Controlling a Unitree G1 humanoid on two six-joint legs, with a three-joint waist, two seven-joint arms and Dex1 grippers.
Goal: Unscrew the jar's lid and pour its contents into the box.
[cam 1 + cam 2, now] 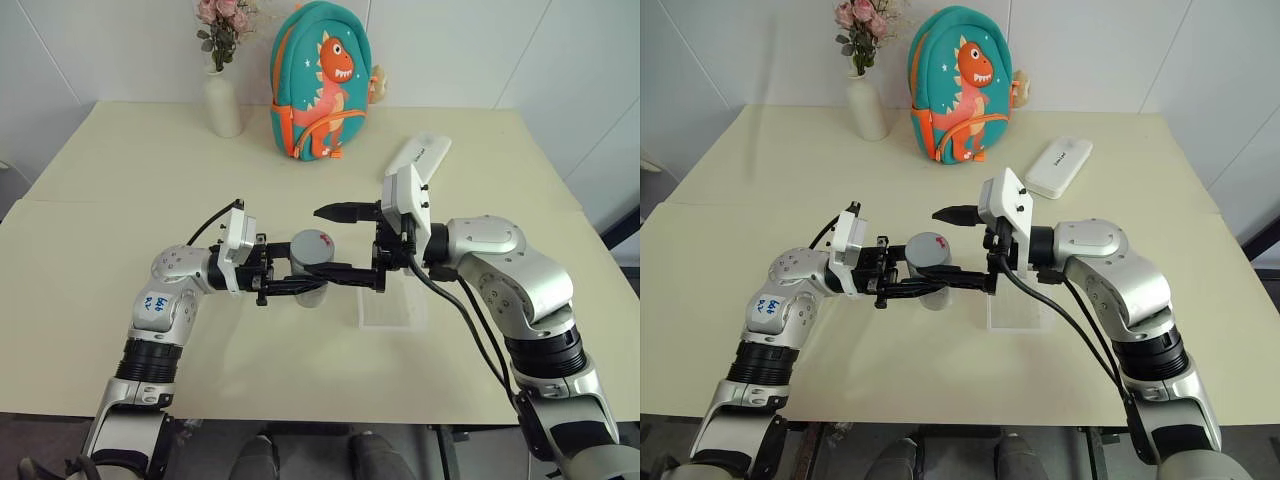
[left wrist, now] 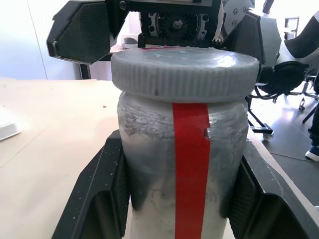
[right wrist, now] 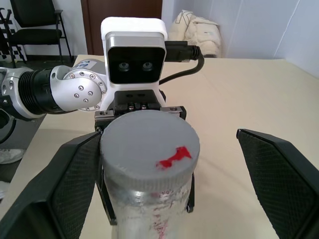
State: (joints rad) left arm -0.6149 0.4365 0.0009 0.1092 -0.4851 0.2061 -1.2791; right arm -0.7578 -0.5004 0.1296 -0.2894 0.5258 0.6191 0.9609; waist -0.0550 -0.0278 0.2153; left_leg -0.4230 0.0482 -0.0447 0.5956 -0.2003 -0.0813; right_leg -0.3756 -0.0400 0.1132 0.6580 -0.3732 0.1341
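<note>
The jar (image 2: 184,164) has a silvery body with a red stripe and is held upright above the table, with my left gripper (image 1: 312,280) shut on its body. Its grey lid (image 3: 149,149), marked with a red blotch, sits on top. My right gripper (image 3: 167,134) is open and reaches in from the right, one finger on each side of the lid. One finger (image 3: 75,174) is close beside the lid's edge and the other (image 3: 279,174) stands well apart. The contents are hidden inside the cloudy jar. The clear box (image 1: 393,305) lies on the table under my right wrist.
A white oblong case (image 1: 420,155) lies at the back right. A teal dinosaur backpack (image 1: 318,85) and a white flower vase (image 1: 222,100) stand at the table's far edge. Bare tabletop spreads to the left and in front of the arms.
</note>
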